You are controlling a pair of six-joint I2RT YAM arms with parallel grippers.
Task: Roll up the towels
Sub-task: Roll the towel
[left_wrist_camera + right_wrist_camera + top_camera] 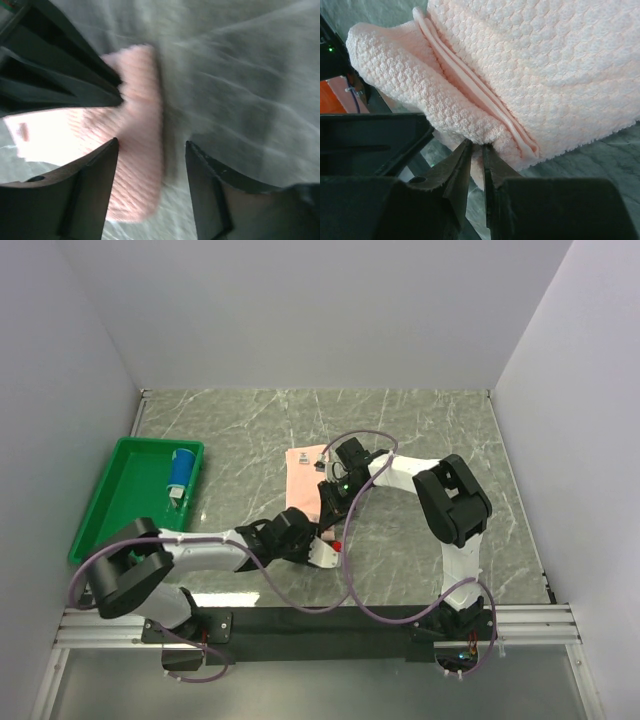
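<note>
Where the 2 arms converge at the middle of the marble-patterned tabletop [420, 430], the pink towel [299, 478] lies flat at its far end, while its near end is covered by both wrists. To the left, a green tray [115, 500] holds the teal and blue towel [181, 468] as a compact bundle, well apart from the pink one. Purple cables [360, 433] loop over the arms, and white walls close 3 sides.

Top view: both pincers sit beneath their own wrist housings, so neither state can be read there.

Right wrist view: the right pincer [476, 150] has its 2 fingers pressed nearly together, pinching the lower edge of a thick folded-over bulge of the pink towel. Layered edges run along the fold. An orange part at the left margin probably belongs to the other arm.

Left wrist view (blurred): the left pincer [151, 145] stands spread and holds nothing. 1 finger is over the cloth and 1 over bare tabletop, with the towel's edge between them. The right arm's dark fingers block the upper-left corner, touching the cloth.
</note>
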